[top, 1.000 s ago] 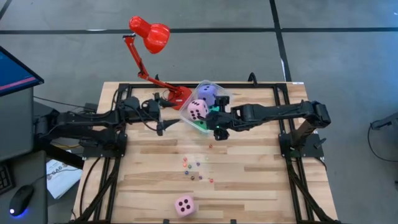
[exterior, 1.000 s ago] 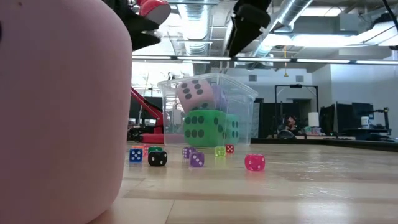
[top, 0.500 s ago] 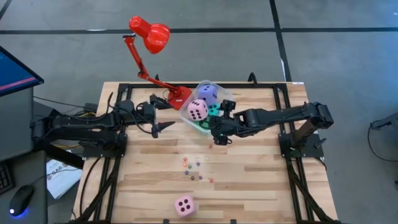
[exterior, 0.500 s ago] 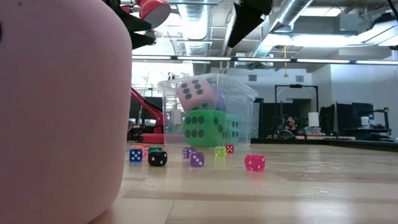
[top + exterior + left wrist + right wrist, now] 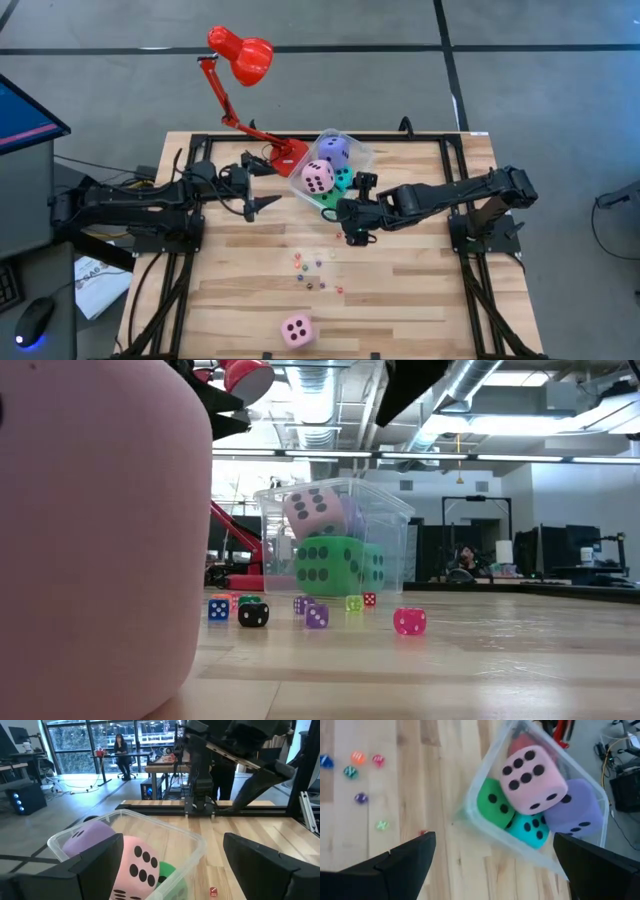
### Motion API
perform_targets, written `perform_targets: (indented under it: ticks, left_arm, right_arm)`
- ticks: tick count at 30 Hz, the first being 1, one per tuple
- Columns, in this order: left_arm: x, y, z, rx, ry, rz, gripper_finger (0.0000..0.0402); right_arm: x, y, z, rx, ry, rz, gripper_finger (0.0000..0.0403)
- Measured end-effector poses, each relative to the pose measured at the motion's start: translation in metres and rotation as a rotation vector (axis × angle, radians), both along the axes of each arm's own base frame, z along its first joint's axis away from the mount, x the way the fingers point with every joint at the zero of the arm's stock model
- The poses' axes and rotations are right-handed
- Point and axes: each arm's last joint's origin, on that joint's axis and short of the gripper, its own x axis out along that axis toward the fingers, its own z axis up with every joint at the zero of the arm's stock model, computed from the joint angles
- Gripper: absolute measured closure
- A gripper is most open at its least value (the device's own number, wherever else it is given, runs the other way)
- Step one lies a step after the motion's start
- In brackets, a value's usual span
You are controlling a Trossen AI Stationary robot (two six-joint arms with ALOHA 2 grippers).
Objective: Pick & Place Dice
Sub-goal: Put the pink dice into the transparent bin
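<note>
A clear tub (image 5: 332, 172) stands on the table's far middle and holds soft dice: pink (image 5: 532, 775) on top, with purple (image 5: 572, 815), cyan (image 5: 530, 830) and green (image 5: 492, 802). Another pink die (image 5: 297, 329) lies by the near edge, filling the low view's left (image 5: 100, 540). Several tiny dice (image 5: 312, 270) are scattered on the wood mid-table. My right gripper (image 5: 350, 236) hangs open above the table just near of the tub, holding nothing. My left gripper (image 5: 270, 203) waits open to the tub's left, empty too.
A red desk lamp (image 5: 243, 55) has its base (image 5: 285, 152) right beside the tub's far left corner. Black frame rails (image 5: 465, 250) run along both table sides. A monitor, papers and a mouse (image 5: 35, 320) sit off the table to the left.
My right gripper has drawn back from beside the tub toward the table's near edge, staying open. The tub and dice have not moved.
</note>
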Motion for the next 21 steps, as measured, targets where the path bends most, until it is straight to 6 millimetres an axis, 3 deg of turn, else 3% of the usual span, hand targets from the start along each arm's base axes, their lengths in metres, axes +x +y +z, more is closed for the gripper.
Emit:
perform_targets:
  ticks: [6, 21]
  left_arm:
    - [0.0, 0.0, 0.0, 0.0, 0.0, 0.0, 0.0069]
    - [0.0, 0.0, 0.0, -0.008, -0.001, 0.0, 0.0069]
  right_arm:
    - [-0.006, 0.003, -0.002, -0.033, 0.049, -0.018, 0.0027]
    - [-0.015, -0.013, -0.006, -0.089, 0.177, -0.058, 0.0158]
